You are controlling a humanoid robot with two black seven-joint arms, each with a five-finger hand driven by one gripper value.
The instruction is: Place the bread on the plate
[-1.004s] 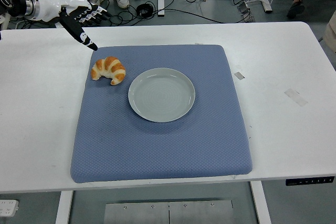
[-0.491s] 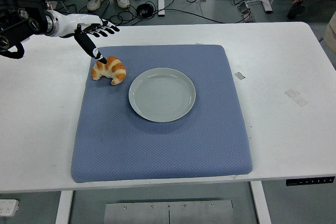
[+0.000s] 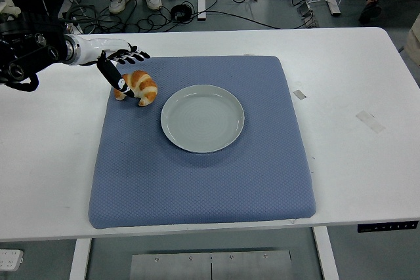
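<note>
Left hand (image 3: 121,63) sits over the croissant (image 3: 137,87), fingers spread and thumb touching its near side, positioned for a grasp; plate (image 3: 202,118) lies just beside it, bare.

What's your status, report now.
Left robot hand open over croissant, no grasp yet. Right arm out of view. Plate empty beside it, path clear.

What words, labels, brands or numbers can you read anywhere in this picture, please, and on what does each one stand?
No text can be read anywhere.
The croissant, plate, blue mat and left hand bear no readable print.
The tape pieces on the table look blank.
The control panel at the table's near right edge shows tiny marks, too small to read.
</note>
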